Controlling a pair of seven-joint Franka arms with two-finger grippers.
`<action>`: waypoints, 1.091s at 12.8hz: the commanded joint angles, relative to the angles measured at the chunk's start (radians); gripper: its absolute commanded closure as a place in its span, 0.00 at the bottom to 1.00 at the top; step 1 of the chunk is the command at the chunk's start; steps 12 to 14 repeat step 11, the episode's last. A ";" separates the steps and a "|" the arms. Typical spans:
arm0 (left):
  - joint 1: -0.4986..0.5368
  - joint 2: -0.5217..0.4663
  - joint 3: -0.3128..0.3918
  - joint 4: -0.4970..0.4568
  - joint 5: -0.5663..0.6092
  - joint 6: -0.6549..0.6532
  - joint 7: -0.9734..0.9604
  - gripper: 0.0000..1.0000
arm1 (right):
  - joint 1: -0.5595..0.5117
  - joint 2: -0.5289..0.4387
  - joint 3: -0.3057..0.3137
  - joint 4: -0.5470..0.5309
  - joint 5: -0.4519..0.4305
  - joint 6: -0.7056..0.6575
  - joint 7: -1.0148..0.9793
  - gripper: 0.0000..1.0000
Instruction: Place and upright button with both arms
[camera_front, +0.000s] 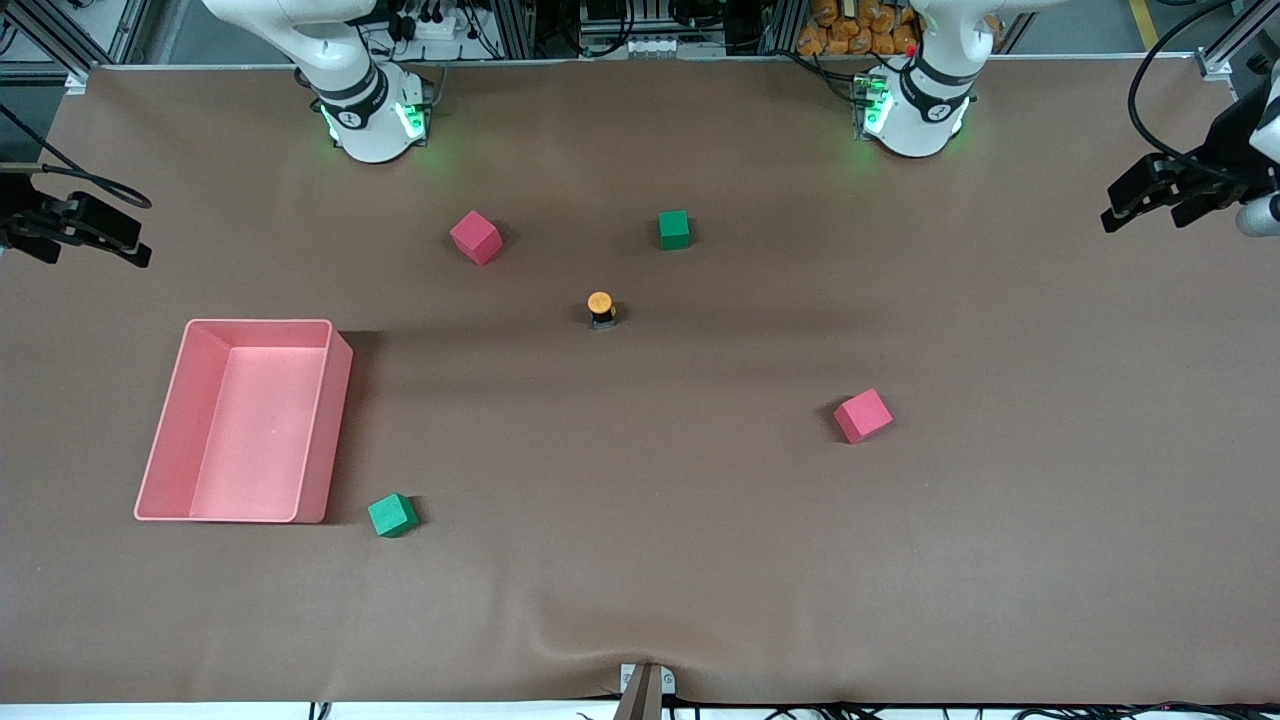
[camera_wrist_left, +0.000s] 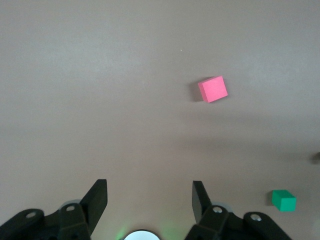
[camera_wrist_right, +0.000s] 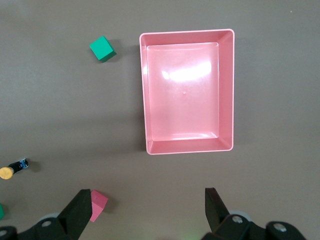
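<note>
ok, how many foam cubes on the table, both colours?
4. Pink cube and green cube sit nearest the bases. Another pink cube lies toward the left arm's end. Another green cube sits beside the pink bin. Nothing seems hidden.

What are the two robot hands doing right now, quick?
Left tool: open, holding nothing, up over the left arm's end of the table.
Right tool: open, holding nothing, over the table beside the pink bin.

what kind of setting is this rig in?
Most likely a robotics lab test bench: two bench-mounted arms with green-lit bases, aluminium framing and cable bundles along the table's edge, and staged props on a brown mat, namely foam cubes, a pink bin and a small button.
</note>
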 joint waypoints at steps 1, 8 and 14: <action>0.002 -0.031 0.002 -0.030 -0.002 0.000 0.035 0.23 | 0.002 0.017 -0.007 0.030 0.013 -0.020 -0.011 0.00; -0.002 -0.025 -0.005 -0.002 0.035 0.002 0.035 0.23 | 0.002 0.043 -0.009 0.059 0.013 -0.042 -0.011 0.00; -0.003 -0.025 -0.005 0.001 0.036 0.000 0.035 0.23 | 0.002 0.058 -0.007 0.082 0.013 -0.049 -0.011 0.00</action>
